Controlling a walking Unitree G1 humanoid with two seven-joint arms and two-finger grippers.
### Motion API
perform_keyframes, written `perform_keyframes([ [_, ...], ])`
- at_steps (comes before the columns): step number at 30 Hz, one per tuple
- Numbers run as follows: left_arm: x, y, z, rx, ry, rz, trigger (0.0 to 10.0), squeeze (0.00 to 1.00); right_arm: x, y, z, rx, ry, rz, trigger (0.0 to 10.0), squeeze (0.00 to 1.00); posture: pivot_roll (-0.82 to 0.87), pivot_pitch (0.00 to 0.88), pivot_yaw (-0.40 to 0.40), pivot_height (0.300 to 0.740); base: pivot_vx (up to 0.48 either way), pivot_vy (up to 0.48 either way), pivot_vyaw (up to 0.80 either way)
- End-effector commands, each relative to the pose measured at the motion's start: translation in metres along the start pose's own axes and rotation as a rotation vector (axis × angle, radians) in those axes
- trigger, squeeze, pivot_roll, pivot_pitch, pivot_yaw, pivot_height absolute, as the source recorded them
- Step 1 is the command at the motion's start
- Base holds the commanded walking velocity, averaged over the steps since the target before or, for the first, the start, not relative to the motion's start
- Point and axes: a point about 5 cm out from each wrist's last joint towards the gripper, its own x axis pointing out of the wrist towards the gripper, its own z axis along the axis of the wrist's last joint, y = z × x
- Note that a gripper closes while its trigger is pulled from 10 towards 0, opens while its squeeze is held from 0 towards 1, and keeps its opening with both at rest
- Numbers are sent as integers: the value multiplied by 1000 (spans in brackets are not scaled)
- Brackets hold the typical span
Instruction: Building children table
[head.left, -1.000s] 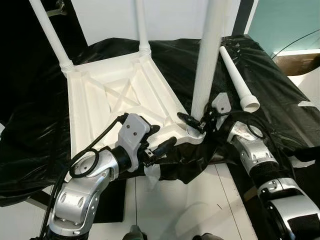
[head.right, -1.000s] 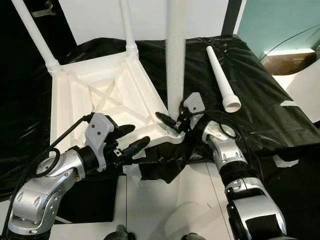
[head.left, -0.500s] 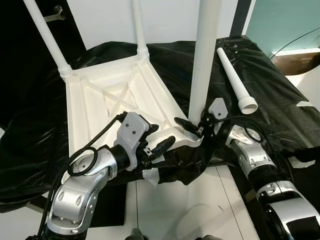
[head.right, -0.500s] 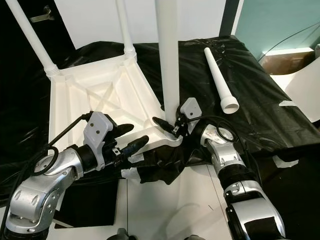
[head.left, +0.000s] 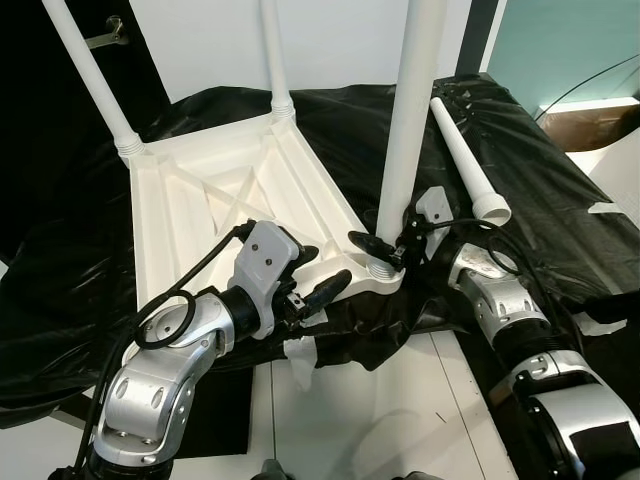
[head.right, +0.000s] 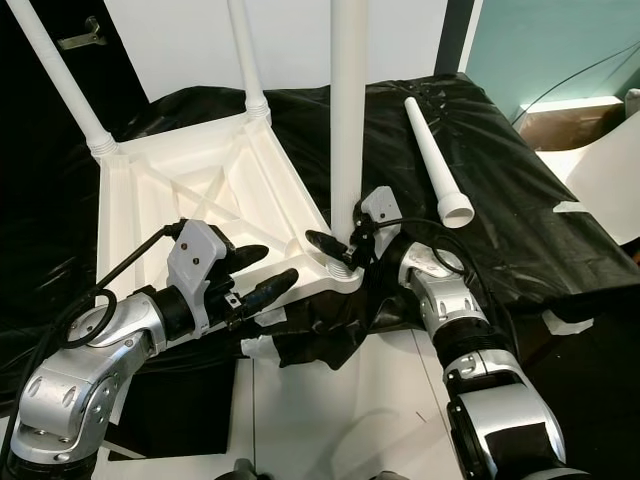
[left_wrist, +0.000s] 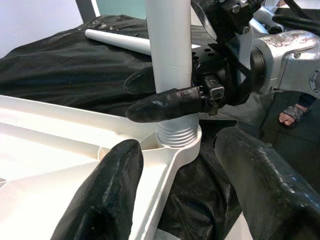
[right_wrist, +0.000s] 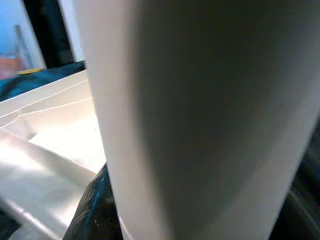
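The white plastic children's table top (head.left: 215, 205) lies upside down on a crumpled black plastic sheet (head.left: 520, 160), ribbed underside up, and all three white tubular legs standing in its corner sockets run out of the top of the head views, so their far ends are cut off. The near leg (head.left: 410, 110) stands in the corner socket at about 5 o'clock of the table top; the threaded collar at its foot shows in the left wrist view, but how deep it sits in the socket cannot be made out. The right gripper (head.left: 385, 248) is clamped on this leg just above the collar, one black finger (left_wrist: 167, 104) crossing its front. The right wrist view is blurred, with the leg so close that little else reads. The left gripper (head.left: 318, 278) has its fingers spread apart astride the table's near rim, at 9 o'clock of the socket, and whether they touch the rim is unclear. A fourth loose white leg (head.left: 468, 165) lies on the sheet at 1 o'clock of the socket, well apart. Compared with half a second ago, the near leg leans slightly more towards 1 o'clock; both grippers hold much the same places.
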Motion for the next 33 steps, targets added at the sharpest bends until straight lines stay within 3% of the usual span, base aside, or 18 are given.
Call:
perform_keyframes([
  [1, -3, 3, 2, 4, -6, 70, 10000, 0, -9, 6, -34, 68, 160, -88, 10000, 0, 117, 86, 36, 740, 0, 0, 0],
  [4, -3, 2, 3, 2, -10, 73, 10000, 0, -2, 13, -27, 64, 124, -206, 10000, 0, 115, 85, 33, 740, 0, 0, 0],
  [6, -3, 2, 3, 2, -10, 73, 10000, 0, -2, 13, -27, 64, 124, -206, 10000, 0, 115, 85, 33, 740, 0, 0, 0],
  [8, -2, 2, 2, 2, -11, 74, 10000, 0, 4, 22, -24, 117, 95, -322, 10000, 0, 111, 81, 27, 740, 0, 0, 0],
  [9, -2, 2, 2, 2, -11, 74, 10000, 0, 4, 22, -24, 117, 95, -322, 10000, 0, 111, 81, 27, 740, 0, 0, 0],
  [10, -1, 3, 2, 2, -15, 76, 10000, 0, 14, 38, -16, 156, 50, -447, 10000, 0, 108, 77, 19, 740, 0, 0, 0],
  [14, 2, 2, 3, 4, -22, 78, 10000, 0, 22, 53, -9, 206, 14, -533, 10000, 0, 108, 70, 9, 740, 0, 0, 0],
  [18, 4, 3, 3, 3, -28, 86, 10000, 0, 29, 68, -8, 257, 21, -496, 10000, 0, 105, 66, 1, 740, 0, 0, 0],
  [33, 6, 1, 1, -9, -40, 92, 10000, 0, 25, 66, -3, 246, 46, -554, 10000, 0, 94, 45, -8, 740, 0, 0, 0],
])
